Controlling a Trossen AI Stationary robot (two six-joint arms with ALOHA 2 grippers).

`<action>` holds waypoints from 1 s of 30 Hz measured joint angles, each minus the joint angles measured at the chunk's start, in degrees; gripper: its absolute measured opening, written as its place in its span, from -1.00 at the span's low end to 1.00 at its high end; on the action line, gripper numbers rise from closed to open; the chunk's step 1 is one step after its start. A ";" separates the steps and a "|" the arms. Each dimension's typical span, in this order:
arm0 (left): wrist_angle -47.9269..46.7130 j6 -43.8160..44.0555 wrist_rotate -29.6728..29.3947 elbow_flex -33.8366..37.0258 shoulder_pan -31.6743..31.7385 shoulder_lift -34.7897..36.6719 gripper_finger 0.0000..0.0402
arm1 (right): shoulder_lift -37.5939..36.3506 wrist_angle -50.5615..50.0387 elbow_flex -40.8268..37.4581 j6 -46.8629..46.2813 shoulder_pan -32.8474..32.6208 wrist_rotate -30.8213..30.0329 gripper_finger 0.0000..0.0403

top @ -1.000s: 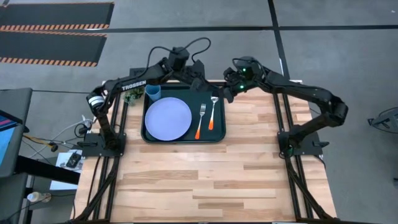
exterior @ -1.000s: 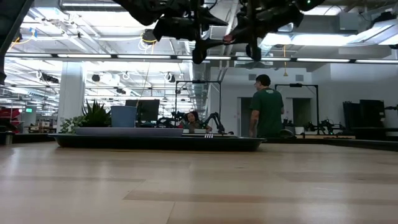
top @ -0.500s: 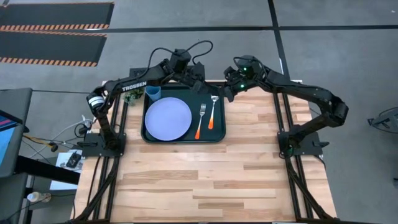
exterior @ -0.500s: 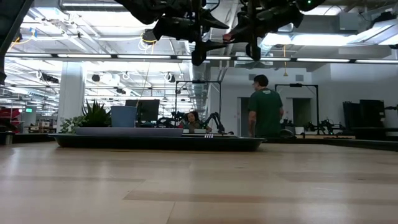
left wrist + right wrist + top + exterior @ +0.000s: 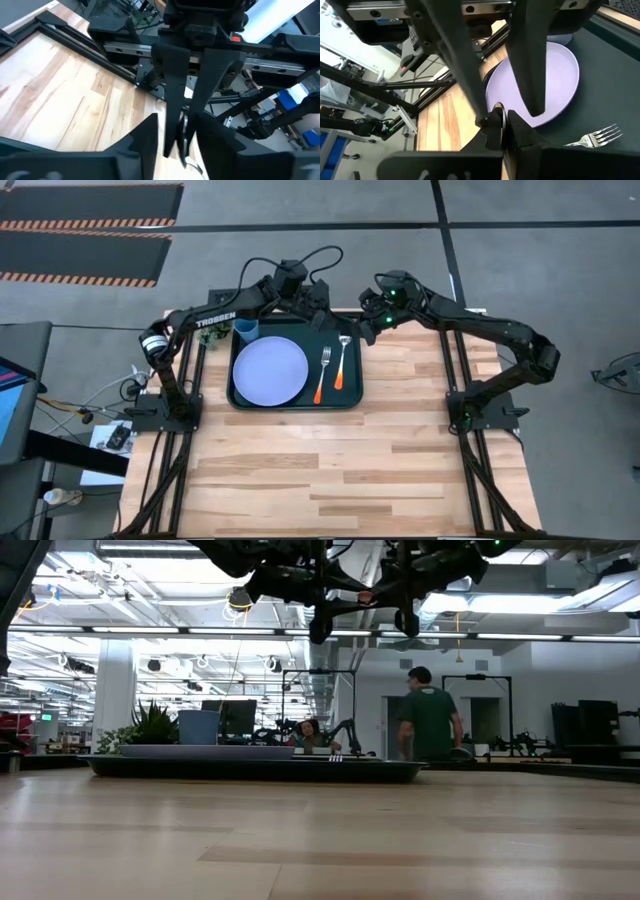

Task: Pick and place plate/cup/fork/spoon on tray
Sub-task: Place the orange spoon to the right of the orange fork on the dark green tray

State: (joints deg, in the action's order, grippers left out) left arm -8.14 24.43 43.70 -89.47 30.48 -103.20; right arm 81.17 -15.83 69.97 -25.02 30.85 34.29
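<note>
The pale lavender plate (image 5: 270, 372) lies flat on the left half of the dark green tray (image 5: 350, 402). The blue cup (image 5: 246, 330) stands upright in the tray's far left corner. The fork (image 5: 323, 373) lies on the tray's right half, orange handle toward the near edge. My left gripper (image 5: 322, 315) hovers open and empty above the tray's far rim. My right gripper (image 5: 366, 328) hovers shut on the spoon above the tray's far right corner. The plate (image 5: 555, 75) and the fork's tines (image 5: 600, 136) also show in the right wrist view.
The tray sits at the table's far middle; bare wood (image 5: 340, 470) stretches from it to the near edge. In the low view both grippers (image 5: 318, 630) (image 5: 408, 625) hang well above the tray (image 5: 250, 770). A person (image 5: 428, 725) stands in the room behind.
</note>
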 joint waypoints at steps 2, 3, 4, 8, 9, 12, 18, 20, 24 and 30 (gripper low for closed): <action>-0.08 -0.02 -0.66 0.00 0.02 0.02 -0.50 | 0.00 0.45 0.00 -0.07 -0.04 0.04 -0.97; -0.09 -0.02 -0.98 0.00 0.04 0.02 -0.55 | 0.00 0.48 0.00 -0.17 -0.06 -0.04 -0.97; -0.07 -0.04 -1.68 0.00 0.04 0.04 -0.60 | 0.00 0.45 0.00 -0.21 -0.06 -0.01 -0.97; -0.03 -0.02 -1.86 -0.04 0.26 0.06 -0.79 | 0.00 0.37 -0.02 -0.59 -0.28 -0.20 -0.97; 0.02 -0.01 -1.77 -0.04 0.26 0.05 -0.84 | 0.00 0.34 -0.02 -0.63 -0.28 -0.20 -0.97; 0.15 -0.04 -1.31 -0.07 0.24 0.06 -0.95 | 0.00 0.46 -0.02 -0.66 -0.28 -0.22 -0.97; 0.20 -1.21 -1.43 -0.09 -0.52 0.09 -0.99 | 0.00 0.69 -0.07 -0.66 -0.30 0.01 -0.97; 0.23 -1.06 -1.39 -0.09 -0.59 0.09 -1.00 | 0.00 0.63 -0.08 -0.66 -0.34 0.06 -0.96; 0.75 -0.86 -1.49 -0.09 -0.89 0.09 -1.00 | 0.00 0.73 -0.07 -0.60 -0.35 0.07 -0.86; 1.44 -0.17 -2.93 -0.07 -0.57 0.02 -1.00 | -0.01 0.66 -0.05 0.01 -0.35 0.08 -0.52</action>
State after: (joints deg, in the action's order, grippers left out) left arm -6.70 24.25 40.77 -89.54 29.91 -103.18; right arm 81.16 -15.17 69.92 -25.01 30.50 34.37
